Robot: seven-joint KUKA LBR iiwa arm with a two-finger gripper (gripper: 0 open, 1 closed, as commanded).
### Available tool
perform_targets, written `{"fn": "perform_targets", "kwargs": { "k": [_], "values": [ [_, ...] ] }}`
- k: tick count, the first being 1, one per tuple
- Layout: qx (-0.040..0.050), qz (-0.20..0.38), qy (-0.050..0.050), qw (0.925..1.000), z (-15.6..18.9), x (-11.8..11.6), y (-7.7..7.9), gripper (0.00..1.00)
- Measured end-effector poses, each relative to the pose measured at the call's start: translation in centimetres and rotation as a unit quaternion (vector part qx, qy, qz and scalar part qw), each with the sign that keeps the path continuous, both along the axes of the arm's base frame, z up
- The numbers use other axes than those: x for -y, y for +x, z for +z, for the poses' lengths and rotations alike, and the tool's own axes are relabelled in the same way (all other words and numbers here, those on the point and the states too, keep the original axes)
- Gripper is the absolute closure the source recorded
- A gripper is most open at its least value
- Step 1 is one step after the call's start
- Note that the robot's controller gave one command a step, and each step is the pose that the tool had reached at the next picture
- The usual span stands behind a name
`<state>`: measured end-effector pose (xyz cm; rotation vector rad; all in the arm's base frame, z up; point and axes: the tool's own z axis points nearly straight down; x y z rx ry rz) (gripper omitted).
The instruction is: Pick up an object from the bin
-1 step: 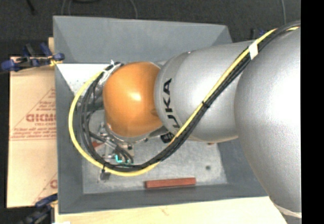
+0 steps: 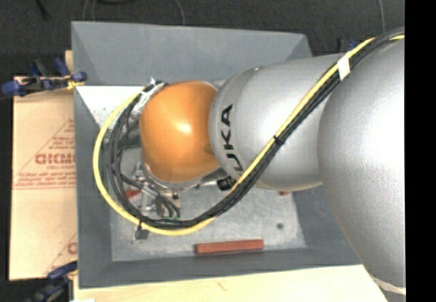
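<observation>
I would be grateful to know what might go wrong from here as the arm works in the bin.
1. The orange cover hides the bin floor under the gripper, so a grasp there cannot be checked and may miss.
2. The yellow cable loops out close to the bin's left wall; it might catch or drag.
3. The reddish-brown bar lies by the front wall, apart from the gripper, probably awkward to reach.

bin (image 2: 204, 48): matt grey metal | bar (image 2: 229, 247): matt red-brown | arm cover (image 2: 178, 131): glossy orange
</observation>
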<state>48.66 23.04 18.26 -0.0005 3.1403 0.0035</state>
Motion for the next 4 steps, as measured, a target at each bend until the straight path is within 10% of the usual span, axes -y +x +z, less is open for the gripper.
{"fn": "perform_targets", "kwargs": {
  "k": [1,3,4],
  "values": [
    [0.0038,0.004,0.001,1.0000,-7.6,3.2,5.7,0.00],
    [0.0020,0.068,-0.001,0.9977,-7.3,6.0,11.4,0.00],
    [0.0015,0.165,-0.002,0.9863,-9.5,5.5,10.9,0.00]
  ]
}}
